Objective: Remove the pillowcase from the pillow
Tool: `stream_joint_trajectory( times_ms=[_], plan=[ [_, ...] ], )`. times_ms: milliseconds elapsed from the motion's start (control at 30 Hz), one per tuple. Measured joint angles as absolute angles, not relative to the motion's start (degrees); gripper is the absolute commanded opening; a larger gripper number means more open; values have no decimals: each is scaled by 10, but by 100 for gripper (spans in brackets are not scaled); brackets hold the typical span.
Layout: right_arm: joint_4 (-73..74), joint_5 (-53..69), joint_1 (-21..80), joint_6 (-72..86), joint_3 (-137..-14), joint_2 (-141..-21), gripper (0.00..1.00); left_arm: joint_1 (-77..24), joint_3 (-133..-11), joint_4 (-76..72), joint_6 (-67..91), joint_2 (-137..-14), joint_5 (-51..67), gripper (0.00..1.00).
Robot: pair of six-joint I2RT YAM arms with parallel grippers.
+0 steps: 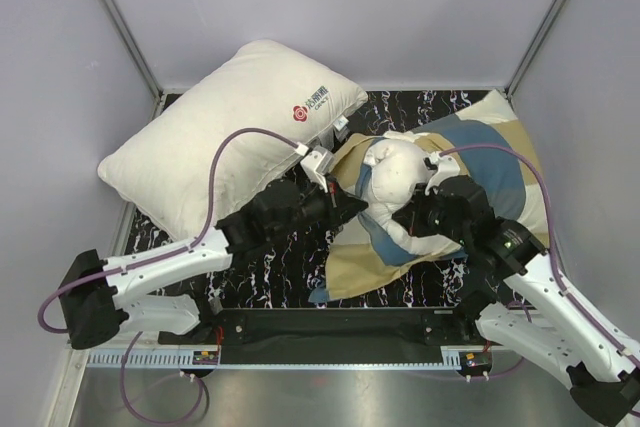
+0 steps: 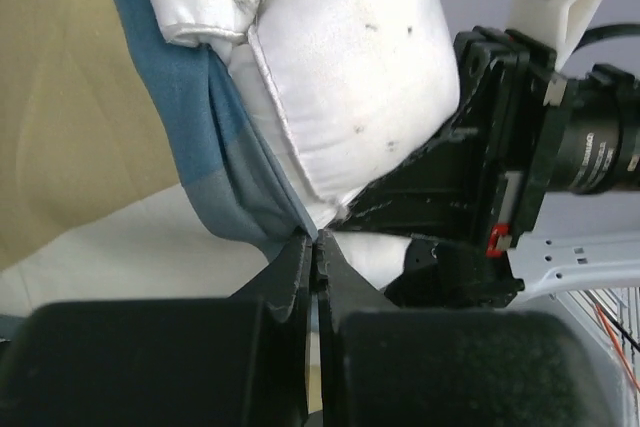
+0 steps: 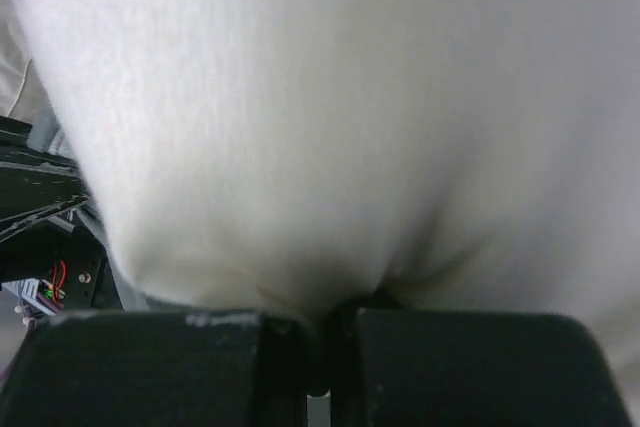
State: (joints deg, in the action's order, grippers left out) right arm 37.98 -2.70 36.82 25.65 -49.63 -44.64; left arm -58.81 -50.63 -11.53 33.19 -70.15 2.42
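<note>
The checked teal, tan and cream pillowcase (image 1: 500,162) lies at the right of the table. The plain off-white pillow (image 1: 395,175) bulges out of its left opening. My left gripper (image 1: 358,203) is shut on the pillowcase's blue edge; the left wrist view shows the jaws (image 2: 314,239) pinching that hem (image 2: 215,147) just below the pillow (image 2: 350,57). My right gripper (image 1: 408,219) is shut on the exposed pillow; in the right wrist view the pillow (image 3: 330,97) fills the frame and fabric is pinched between the jaws (image 3: 325,319). The right gripper's black body also shows in the left wrist view (image 2: 470,207).
A white pillow with a red logo (image 1: 225,127) lies at the back left, leaning towards the wall. The table top is black with white marbling (image 1: 280,267). Grey walls close the left, back and right sides. A black rail (image 1: 330,332) runs along the near edge.
</note>
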Motion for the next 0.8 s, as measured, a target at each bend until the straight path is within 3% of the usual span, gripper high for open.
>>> stream_joint_trajectory(
  times_ms=[467,800],
  plan=[
    [402,-73,371,249,-573,-485,0,-601,-342,-237,333,-630,-12,0],
    [394,-129,371,240,-607,-567,0,-659,-345,-333,332,-736,-80,0]
  ],
)
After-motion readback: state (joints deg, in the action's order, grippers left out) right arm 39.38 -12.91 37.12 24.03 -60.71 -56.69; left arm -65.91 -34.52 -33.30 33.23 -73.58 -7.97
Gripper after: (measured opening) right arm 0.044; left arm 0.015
